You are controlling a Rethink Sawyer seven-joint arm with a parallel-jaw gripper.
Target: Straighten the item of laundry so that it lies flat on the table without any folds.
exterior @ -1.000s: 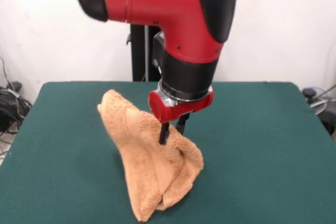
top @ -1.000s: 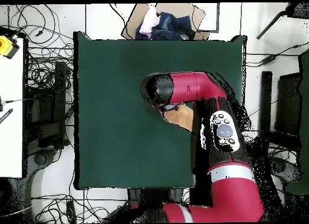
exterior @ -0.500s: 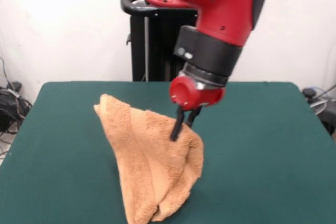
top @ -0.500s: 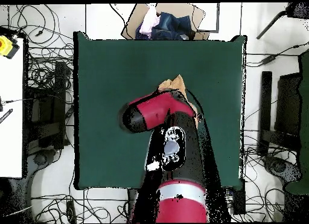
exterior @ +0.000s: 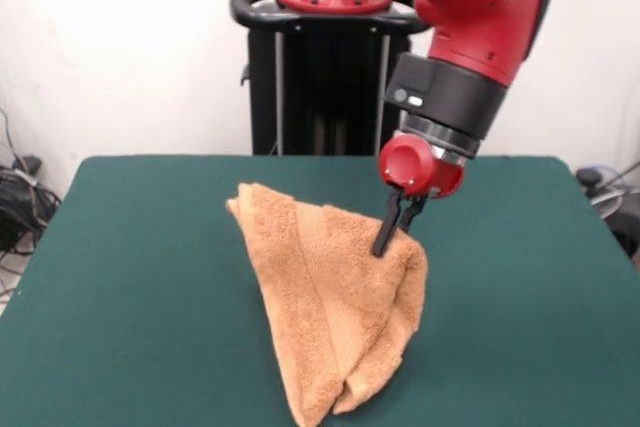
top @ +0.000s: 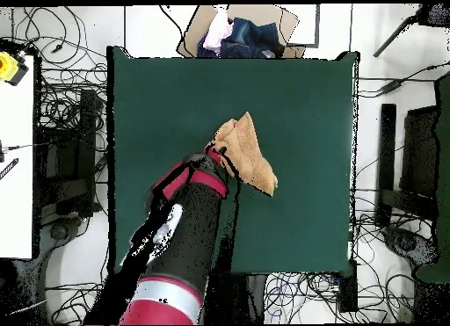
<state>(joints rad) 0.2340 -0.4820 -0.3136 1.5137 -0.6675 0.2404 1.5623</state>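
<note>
The orange-tan terry towel (exterior: 335, 307) is bunched and folded into a rough triangle on the dark green table (exterior: 120, 287). One corner is lifted. My gripper (exterior: 388, 239) is shut on the towel's upper right edge and holds that edge above the table. The rest of the towel drapes down toward the table's near edge. In the overhead view the towel (top: 249, 155) lies near the table's middle, and my gripper (top: 218, 153) is at its left edge. No white tag shows.
The black pedestal (exterior: 330, 77) stands behind the table's far edge. An open cardboard box with clothes (top: 242, 32) sits beyond the table's top edge in the overhead view. Cables lie on the floor around the table (top: 299, 94).
My gripper has swung to the right in the front view, dragging the held towel edge with it. The towel has shifted right and spread a little wider.
</note>
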